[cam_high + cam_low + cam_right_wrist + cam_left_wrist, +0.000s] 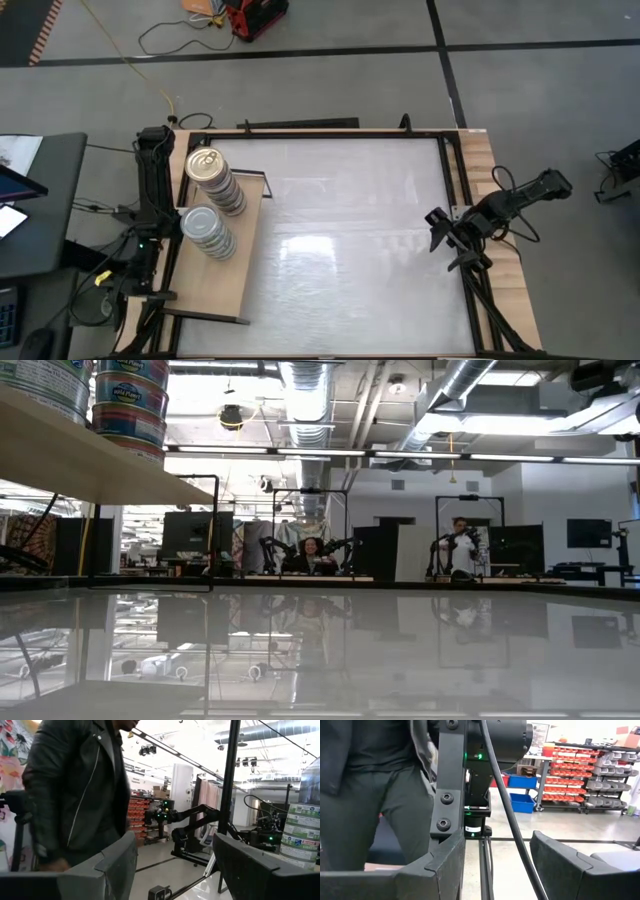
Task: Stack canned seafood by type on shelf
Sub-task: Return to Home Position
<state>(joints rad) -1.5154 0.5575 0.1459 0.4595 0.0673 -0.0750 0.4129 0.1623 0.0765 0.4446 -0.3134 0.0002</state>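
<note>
Big white table (350,270) is wide open in front of the right gripper (437,228), which sits at its right edge with its fingers spread, holding nothing. The shelf (225,285) is way across from it at the left edge. Two stacks of canned seafood (212,185) stand on it side by side, one gold-topped, one silver. Left gripper (497,870) is folded just outside the shelf, spread too. A person (75,795) in a dark jacket stands close by, off the table.

Robot lab: bin racks (570,767), arm stations (192,822)
</note>
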